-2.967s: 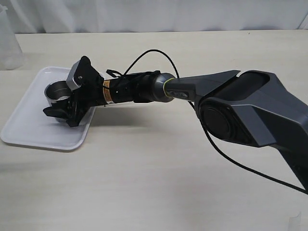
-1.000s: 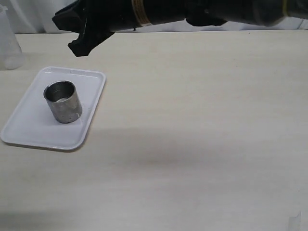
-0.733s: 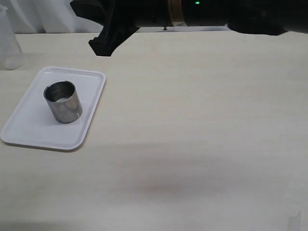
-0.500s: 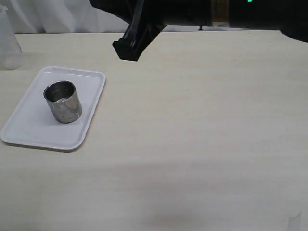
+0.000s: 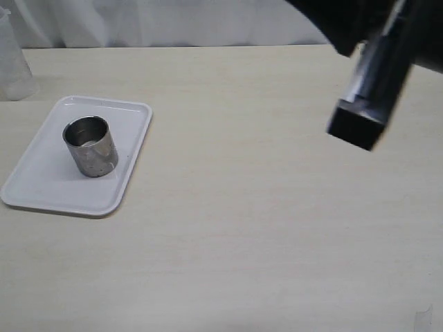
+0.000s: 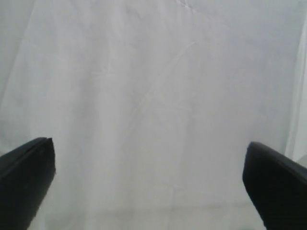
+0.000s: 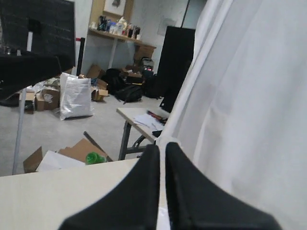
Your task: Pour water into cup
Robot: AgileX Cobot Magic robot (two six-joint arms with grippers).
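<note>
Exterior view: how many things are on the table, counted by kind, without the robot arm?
Steel cup, standing on the tray: 1
White tray: 1
Translucent beaker, partly cut off by the picture's edge: 1
Total: 3

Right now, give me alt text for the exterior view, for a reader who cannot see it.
A short steel cup stands upright on a white tray at the left of a pale wooden table. A blurred dark robot arm juts in at the upper right, far from the cup; a translucent beaker shows at the left edge.
</note>
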